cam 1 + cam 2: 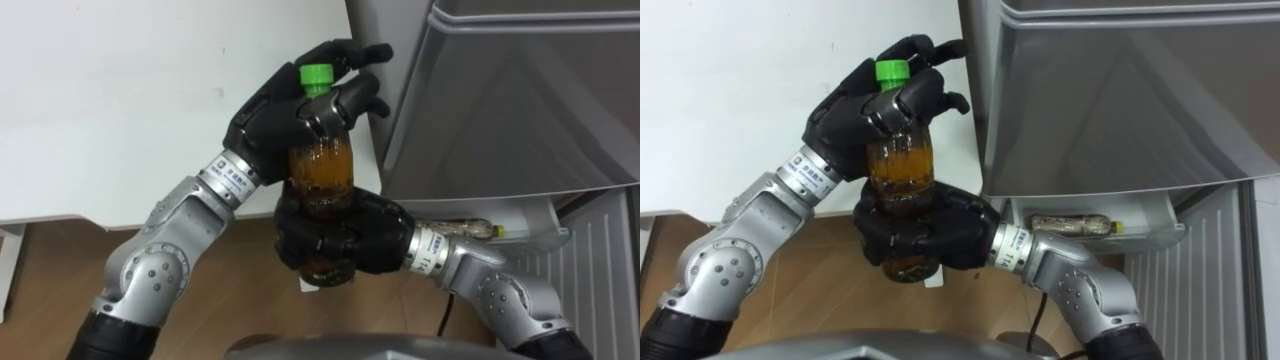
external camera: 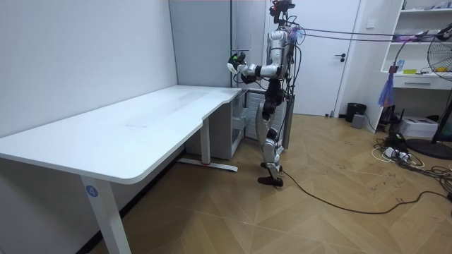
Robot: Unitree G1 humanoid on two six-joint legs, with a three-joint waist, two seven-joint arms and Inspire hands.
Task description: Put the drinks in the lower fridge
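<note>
Left eye view: bottle upright before fridge; left hand fingers curled round neck, right hand wrapped round base.
Room view: robot stands at desk end, bottle held before chest.
Right eye view: second bottle lies in pulled-out fridge drawer.

Both hands are black, with segmented fingers in smooth, slightly glossy shells: the left hand and the right hand look alike. Each wrist carries a silver ring with a small white label bearing dark print. The forearms are silver-grey metal with rounded casings, and each elbow has a round cap with small holes around it. Above the elbows the arms turn black. In the room view the trunk and legs are silver-grey with dark joints and dark feet, and the head is dark. Thin ropes run from the shoulders, and a dark cable leads off from the feet.
</note>
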